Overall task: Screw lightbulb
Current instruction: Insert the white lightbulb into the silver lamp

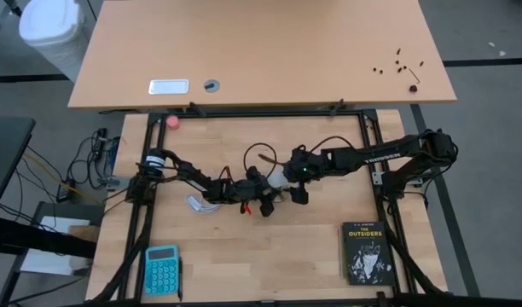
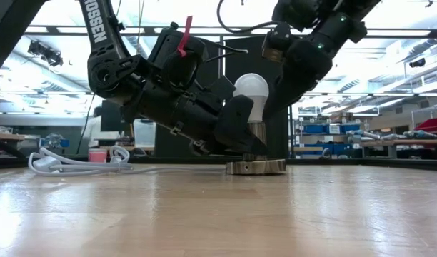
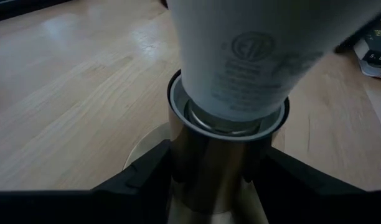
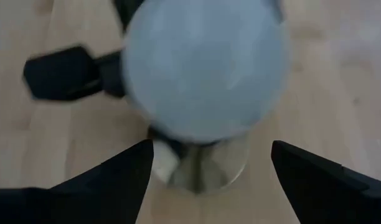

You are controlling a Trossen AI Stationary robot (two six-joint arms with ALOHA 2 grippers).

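The left gripper's [image 3: 218, 180] fingers [image 3: 141, 180] were clamped on the brass socket [image 2: 255, 165], which was pinned upright to the table [image 1: 244, 247]. The right gripper's [image 4: 206, 168] fingers [image 4: 119, 168] were spread apart, clear of the lightbulb's [image 2: 251, 93] globe and grasping nothing. The lightbulb was seated upright in the socket collar. For the next turn, the globe would best be regripped evenly around its widest part and rotated about the socket's axis, while the socket was held firm

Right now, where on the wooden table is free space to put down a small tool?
Free: the wood between the calculator and the book, and the far right corner. Crowded: the middle, where both grippers meet at the lightbulb and socket, with the white cord beside.
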